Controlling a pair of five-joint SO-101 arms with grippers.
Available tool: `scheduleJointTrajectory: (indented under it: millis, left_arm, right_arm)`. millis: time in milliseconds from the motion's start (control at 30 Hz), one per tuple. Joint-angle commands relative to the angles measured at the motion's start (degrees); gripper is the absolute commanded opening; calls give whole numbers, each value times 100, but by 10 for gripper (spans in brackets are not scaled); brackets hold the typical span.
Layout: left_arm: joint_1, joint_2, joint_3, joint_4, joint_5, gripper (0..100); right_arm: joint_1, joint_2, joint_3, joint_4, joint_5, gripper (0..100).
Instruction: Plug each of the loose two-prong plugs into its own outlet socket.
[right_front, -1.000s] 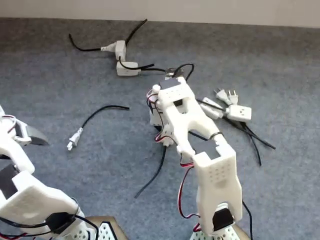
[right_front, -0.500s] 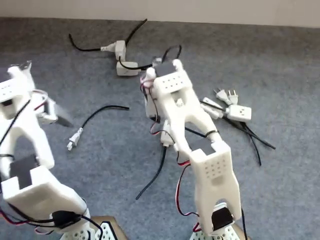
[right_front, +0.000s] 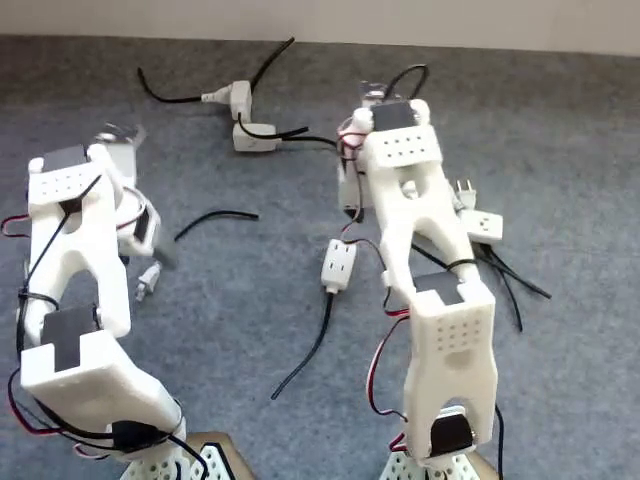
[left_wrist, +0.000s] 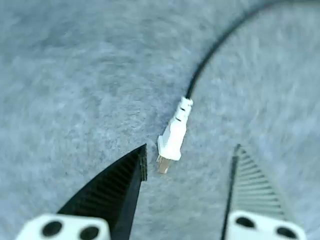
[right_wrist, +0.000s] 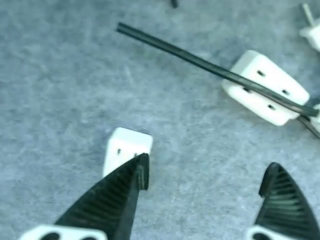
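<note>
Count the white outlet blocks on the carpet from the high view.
4: far block near the far edge, block beside it, middle block mid-carpet, right block. The right arm may hide others.

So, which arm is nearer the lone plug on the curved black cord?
Left: its open jaws hang just over the plug. The right arm is farther off, above the white sockets.

**A:** What forms the ground in the high view?

**B:** A grey-blue mat (right_front: 200, 340) with a felt-like nap. It runs across the full width, and its surface shows as fine mottling in both wrist views.

**A:** And along the far side?

**B:** A pale band (right_front: 450, 20), plain and unmarked, which meets the mat in a straight line.

**A:** At the near edge?

**B:** Small tan patches (right_front: 228, 455) of a smoother surface, one toward each side. What they are cannot be told.
</note>
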Motion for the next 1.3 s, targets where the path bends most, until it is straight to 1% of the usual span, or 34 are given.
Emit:
scheduleJointTrajectory:
  millis: [0, 100, 333, 400, 600, 700, 767, 900, 967, 1167, 1267]
  left_arm:
    - [84, -259, 338, -105, -1600, 210]
    - [84, -259, 523, -281, -1829, 211]
    - [84, -251, 1147, -1477, -1829, 211]
    - [92, -251, 1244, -1697, -1829, 211]
    - [101, -251, 1525, -1811, -1881, 207]
    - [101, -251, 1754, -1820, -2286, 205]
    - [101, -251, 1895, -1978, -2435, 175]
    - [110, -251, 2158, -2593, -2453, 51]
    - [207, -251, 2185, -2637, -2453, 10]
    - [479, -330, 2141, -2637, -2470, 7]
    - [585, -549, 1727, -2629, -2444, 7]
  right_arm:
    - [295, -365, -22, 224, 62, 344]
    - [400, -365, -13, 224, 62, 344]
    - [462, -365, -13, 233, 62, 344]
    - [462, -365, 31, 233, 62, 344]
    - [453, -365, 470, 207, 62, 344]
    - [462, -365, 514, 207, 62, 344]
    - [462, -365, 514, 207, 62, 344]
    - [462, -365, 514, 215, 62, 344]
    - [462, -365, 514, 224, 62, 344]
    - [462, -391, 514, 224, 62, 344]
    - [462, -391, 488, 233, 62, 344]
